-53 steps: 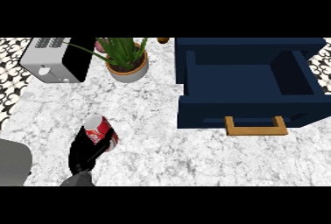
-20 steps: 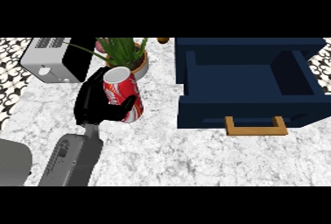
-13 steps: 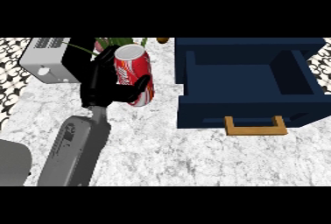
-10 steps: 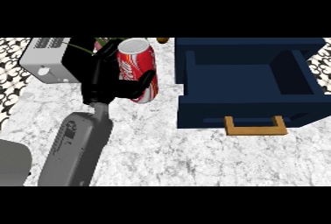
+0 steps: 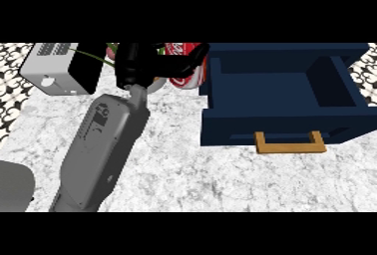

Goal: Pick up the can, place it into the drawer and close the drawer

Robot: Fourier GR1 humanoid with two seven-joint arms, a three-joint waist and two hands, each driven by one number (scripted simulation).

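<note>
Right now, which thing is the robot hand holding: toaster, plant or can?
The red can: the left robot hand curls round it, beside the open blue drawer.

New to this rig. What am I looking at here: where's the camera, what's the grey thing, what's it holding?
There is only one view: a camera at the robot's head, looking steeply down at a marble counter. The grey bar coming in from the lower edge is the humanoid's left forearm. The black part at its end is the left hand. Its fingers are curled round a red can, apparently lifted off the counter, just left of the drawer. The drawer is the navy box at the right, pulled open, with a wooden handle on its front. At the top left stands a toaster, with a plant beside it, mostly hidden behind the hand. The right hand is not in view.
</note>
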